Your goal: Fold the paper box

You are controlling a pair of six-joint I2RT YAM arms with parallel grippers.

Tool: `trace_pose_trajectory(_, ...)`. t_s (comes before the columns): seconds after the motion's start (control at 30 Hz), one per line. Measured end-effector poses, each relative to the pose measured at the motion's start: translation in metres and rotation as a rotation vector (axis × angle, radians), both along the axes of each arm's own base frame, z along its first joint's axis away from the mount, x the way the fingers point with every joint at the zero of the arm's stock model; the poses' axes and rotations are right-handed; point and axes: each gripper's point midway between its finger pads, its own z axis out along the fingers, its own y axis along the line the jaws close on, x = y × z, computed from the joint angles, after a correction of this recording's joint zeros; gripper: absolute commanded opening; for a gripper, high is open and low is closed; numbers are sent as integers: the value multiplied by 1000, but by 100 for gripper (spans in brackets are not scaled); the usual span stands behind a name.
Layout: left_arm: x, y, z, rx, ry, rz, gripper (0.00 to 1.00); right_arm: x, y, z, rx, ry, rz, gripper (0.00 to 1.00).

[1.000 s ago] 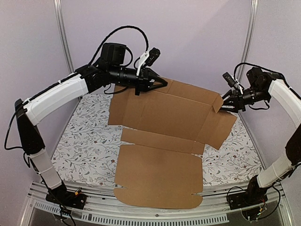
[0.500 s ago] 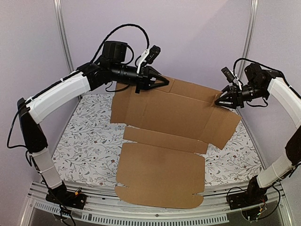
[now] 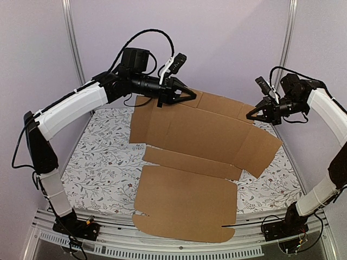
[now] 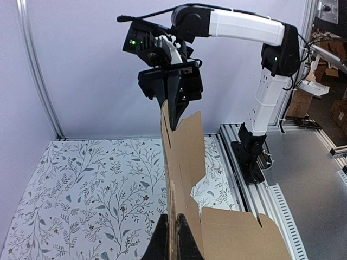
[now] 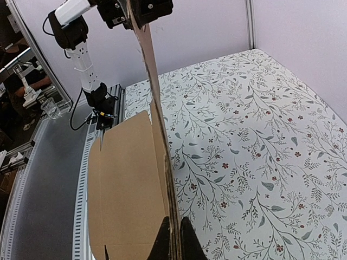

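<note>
The paper box (image 3: 195,157) is a large flat sheet of brown corrugated cardboard with flaps and slits. Its far part is lifted off the table and its near part lies flat by the arm bases. My left gripper (image 3: 191,96) is shut on the sheet's far left edge. My right gripper (image 3: 250,116) is shut on the far right edge. In the left wrist view the paper box (image 4: 181,157) runs edge-on between the left gripper (image 4: 173,244) jaws. In the right wrist view the paper box (image 5: 127,179) stands edge-on in the right gripper (image 5: 175,241).
The table carries a white cloth (image 3: 100,154) with a leaf print. Purple walls and metal posts (image 3: 73,43) close the back and sides. An aluminium rail (image 3: 108,238) runs along the near edge under the sheet's front flap.
My right gripper has closed onto the sheet's far right edge, where it stood open before. The right side flap has spread out a little. The whole sheet has shifted slightly right.
</note>
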Motion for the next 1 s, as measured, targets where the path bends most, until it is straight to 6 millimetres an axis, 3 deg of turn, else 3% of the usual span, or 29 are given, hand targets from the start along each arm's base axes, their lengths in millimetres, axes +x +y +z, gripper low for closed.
trace_pose_trajectory(0.87,5,0,0,0,53,21,0,-5,0,1,-10,-66,28,1)
trace_pose_trajectory(0.9,5,0,0,0,53,22,0,-5,0,1,-12,-67,28,11)
trace_pose_trajectory(0.93,5,0,0,1,52,23,0,-5,0,1,-13,-68,28,28)
trace_pose_trajectory(1.0,5,0,-1,2,49,23,0,-4,-1,-1,-24,-62,23,45)
